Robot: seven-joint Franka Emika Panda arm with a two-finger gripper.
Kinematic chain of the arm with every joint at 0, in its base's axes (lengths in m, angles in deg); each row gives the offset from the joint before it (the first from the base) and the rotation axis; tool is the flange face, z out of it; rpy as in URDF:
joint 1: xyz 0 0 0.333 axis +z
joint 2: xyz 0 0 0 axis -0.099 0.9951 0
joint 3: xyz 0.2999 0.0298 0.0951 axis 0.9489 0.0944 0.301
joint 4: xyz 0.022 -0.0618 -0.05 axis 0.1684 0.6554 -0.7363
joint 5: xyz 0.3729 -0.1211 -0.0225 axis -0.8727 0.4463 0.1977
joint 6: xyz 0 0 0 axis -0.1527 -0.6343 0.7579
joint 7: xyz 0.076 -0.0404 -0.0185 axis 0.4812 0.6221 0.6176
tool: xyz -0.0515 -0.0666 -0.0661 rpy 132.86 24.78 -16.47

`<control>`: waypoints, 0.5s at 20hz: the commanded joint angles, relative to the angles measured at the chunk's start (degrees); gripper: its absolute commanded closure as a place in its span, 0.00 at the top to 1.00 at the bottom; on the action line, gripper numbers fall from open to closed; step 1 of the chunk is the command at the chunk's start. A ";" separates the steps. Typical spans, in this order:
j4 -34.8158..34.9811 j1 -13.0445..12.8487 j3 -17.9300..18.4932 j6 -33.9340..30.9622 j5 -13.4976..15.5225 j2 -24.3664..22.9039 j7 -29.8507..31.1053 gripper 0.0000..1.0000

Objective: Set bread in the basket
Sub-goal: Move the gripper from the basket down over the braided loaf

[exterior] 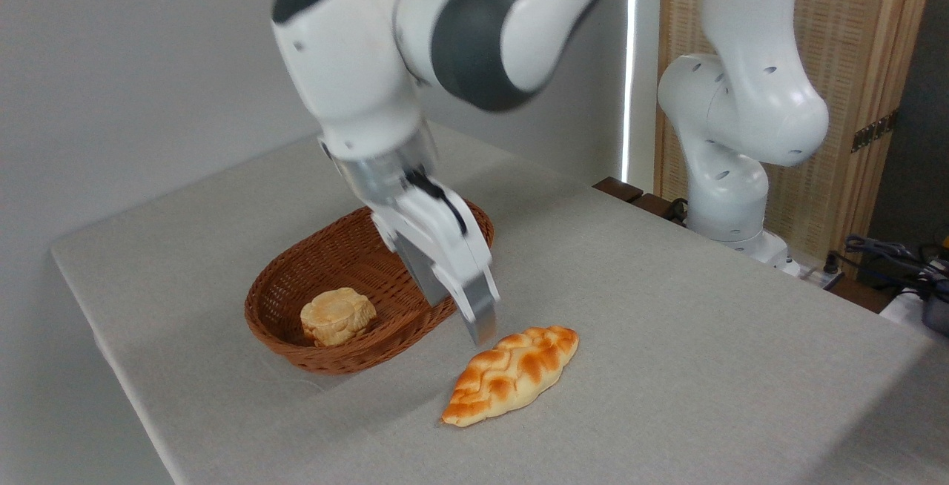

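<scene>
Though motion-blurred, the fingers (482, 322) hang beside the bread (511, 374); gap unreadable.

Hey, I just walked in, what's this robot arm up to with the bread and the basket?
The arm is working on getting the braided bread into the wicker basket. The loaf lies on the grey table, just in front and to the right of the basket, not gripped. The gripper is empty and hangs tilted between the basket's rim and the loaf's upper end; its fingers look parted, though the image is blurred. A small round bun sits inside the basket.
</scene>
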 commanded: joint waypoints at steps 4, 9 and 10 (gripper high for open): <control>7.02 -0.13 1.24 7.91 -4.53 -0.14 -2.78 1.00; 7.38 -0.13 1.33 8.88 -5.76 0.48 -2.87 1.00; 7.46 -0.13 1.24 8.88 -6.37 0.48 -2.87 1.00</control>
